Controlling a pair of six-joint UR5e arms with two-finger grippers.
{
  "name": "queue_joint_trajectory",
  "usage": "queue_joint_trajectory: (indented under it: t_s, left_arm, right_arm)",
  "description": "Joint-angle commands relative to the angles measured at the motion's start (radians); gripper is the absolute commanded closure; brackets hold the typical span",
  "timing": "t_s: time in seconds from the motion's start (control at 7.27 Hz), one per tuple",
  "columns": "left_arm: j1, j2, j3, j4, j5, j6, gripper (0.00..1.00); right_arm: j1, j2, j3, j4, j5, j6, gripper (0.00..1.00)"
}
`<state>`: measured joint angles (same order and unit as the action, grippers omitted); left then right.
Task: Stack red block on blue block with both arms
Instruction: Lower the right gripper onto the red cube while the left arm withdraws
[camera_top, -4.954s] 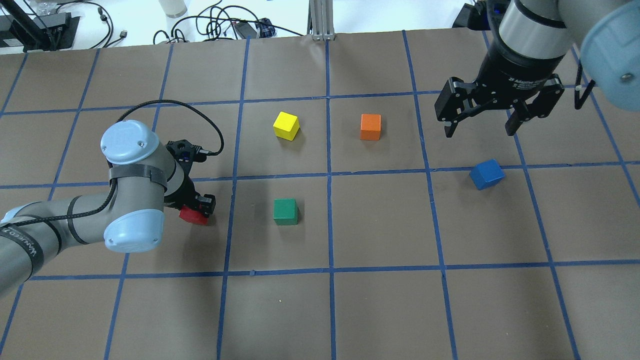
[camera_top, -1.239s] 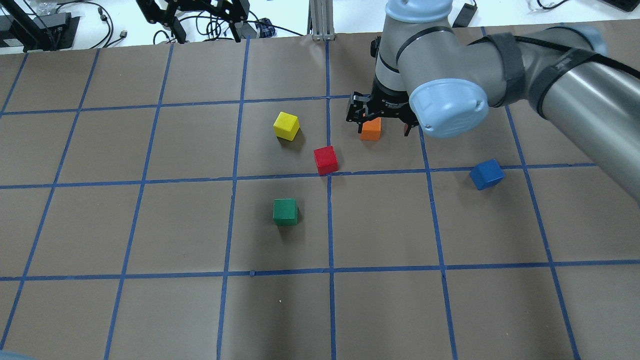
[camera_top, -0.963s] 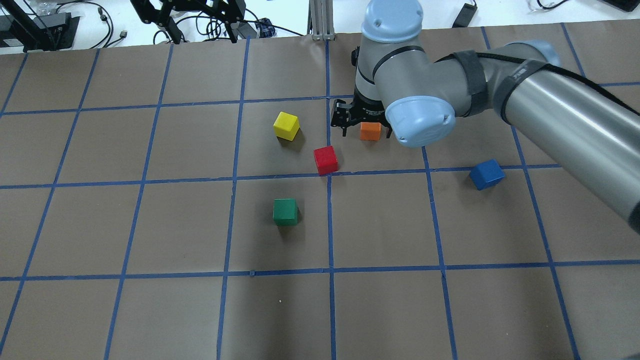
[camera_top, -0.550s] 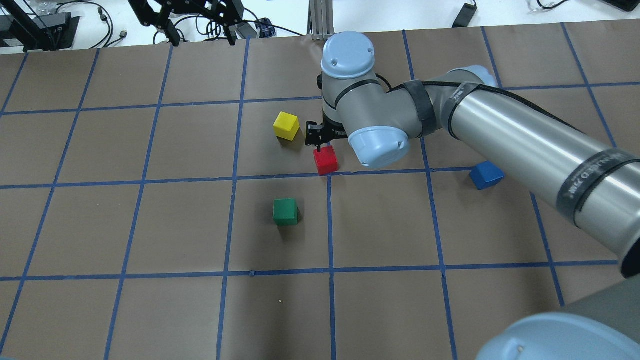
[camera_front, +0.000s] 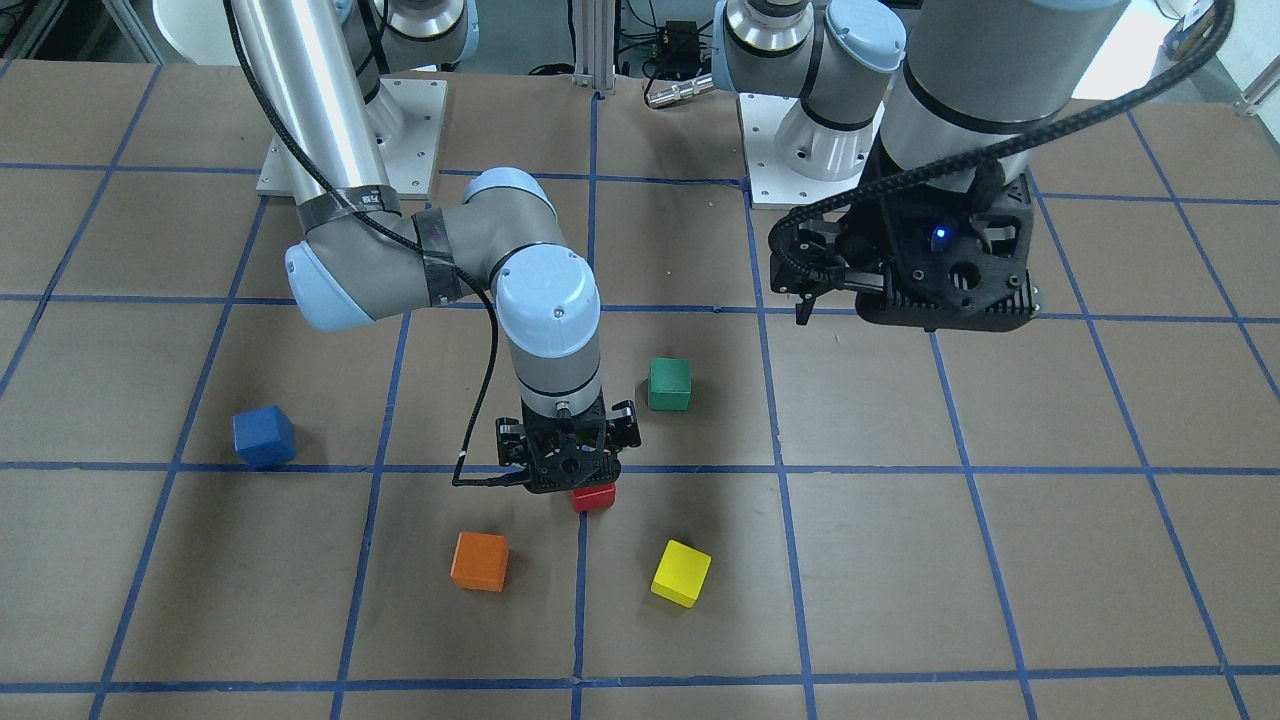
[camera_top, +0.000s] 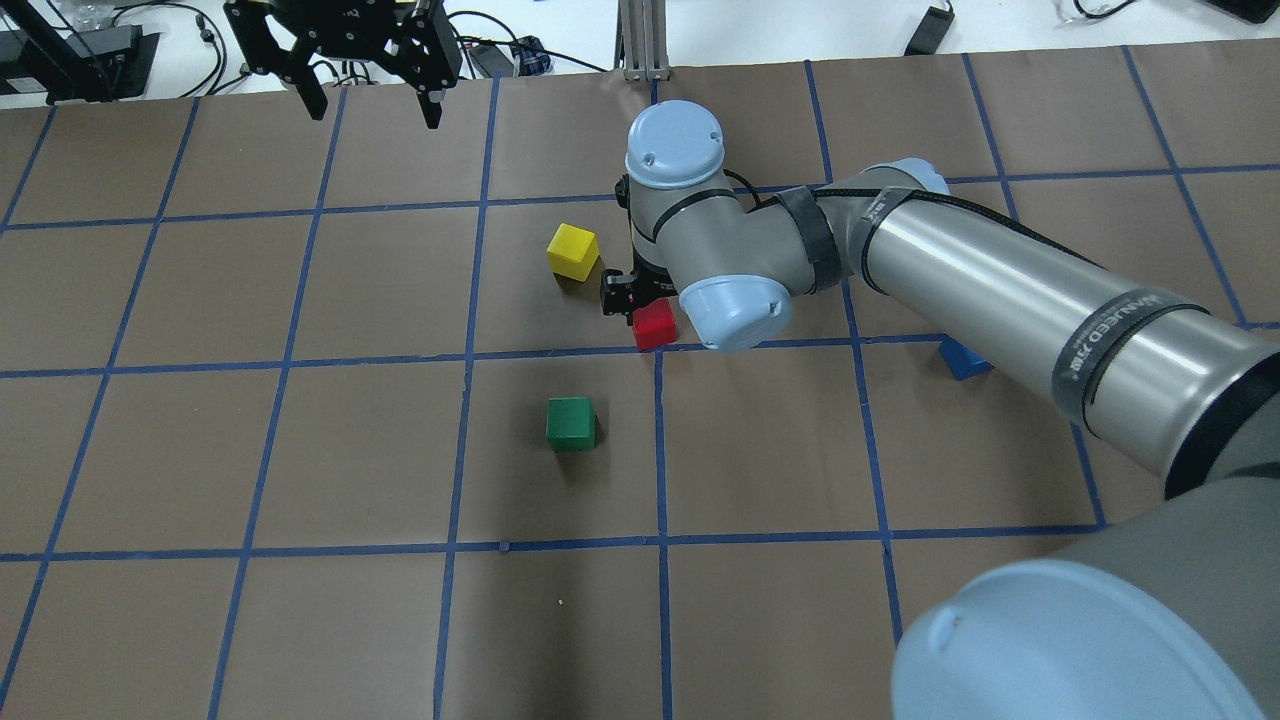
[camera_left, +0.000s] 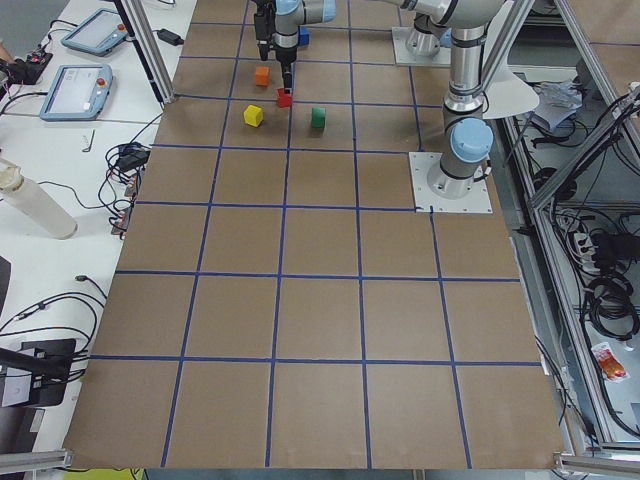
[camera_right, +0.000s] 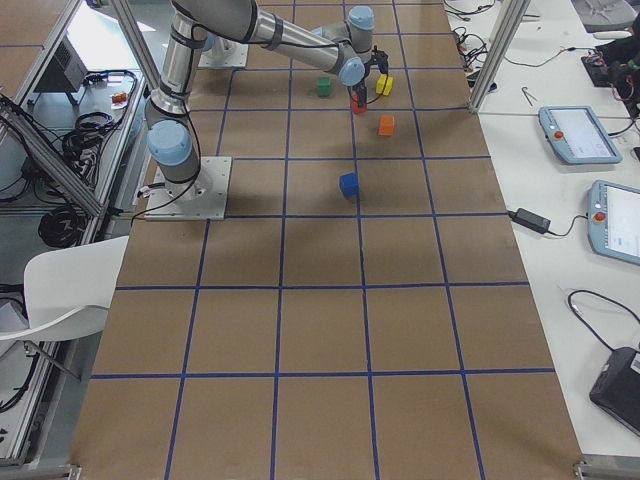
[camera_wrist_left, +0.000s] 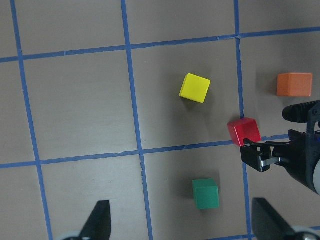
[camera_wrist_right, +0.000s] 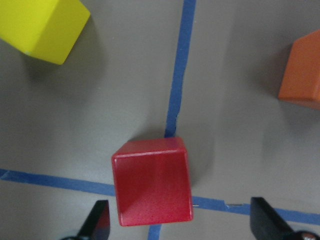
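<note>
The red block (camera_top: 654, 326) stands on the table on a blue tape crossing, near the middle. My right gripper (camera_wrist_right: 180, 222) is low over it, open, with one finger (camera_wrist_right: 100, 220) on each side and not touching; it also shows in the front view (camera_front: 570, 465). The blue block (camera_front: 264, 436) sits alone to the robot's right; in the overhead view (camera_top: 958, 362) my right arm partly hides it. My left gripper (camera_top: 370, 105) is open and empty, raised at the far left of the table.
A yellow block (camera_top: 573, 250) sits just left of and beyond the red block. An orange block (camera_front: 479, 560) sits beyond it on the right, hidden by my arm in the overhead view. A green block (camera_top: 571, 423) sits nearer the robot.
The left gripper set the red block down near the middle and drew back to the far left. The right gripper moved left over the orange block and came down around the red block.
</note>
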<state>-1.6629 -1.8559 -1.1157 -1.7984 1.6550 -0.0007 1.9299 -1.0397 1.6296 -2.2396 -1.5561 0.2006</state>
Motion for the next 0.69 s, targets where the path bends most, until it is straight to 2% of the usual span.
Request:
queue_joint_trajectory:
  t_s: [0.0,0.14,0.28,0.41,0.55]
  left_arm:
    - [0.002,0.013,-0.106,0.058,-0.007,-0.001,0.0]
    - [0.003,0.035,-0.154,0.126,-0.011,0.014,0.0]
    - [0.003,0.052,-0.171,0.137,-0.008,0.053,0.0]
    - [-0.001,0.057,-0.174,0.137,-0.008,0.053,0.0]
    - [0.0,0.064,-0.18,0.136,-0.006,0.053,0.0]
  right_arm:
    - [0.015,0.029,0.001,-0.032,0.004,-0.052,0.0]
    - [0.015,0.035,0.001,-0.032,0.01,-0.052,0.0]
    - [0.015,0.038,-0.001,-0.035,0.01,-0.078,0.0]
    - [0.015,0.038,0.001,-0.041,0.008,-0.104,0.12]
    - [0.015,0.038,-0.001,-0.04,0.01,-0.087,0.63]
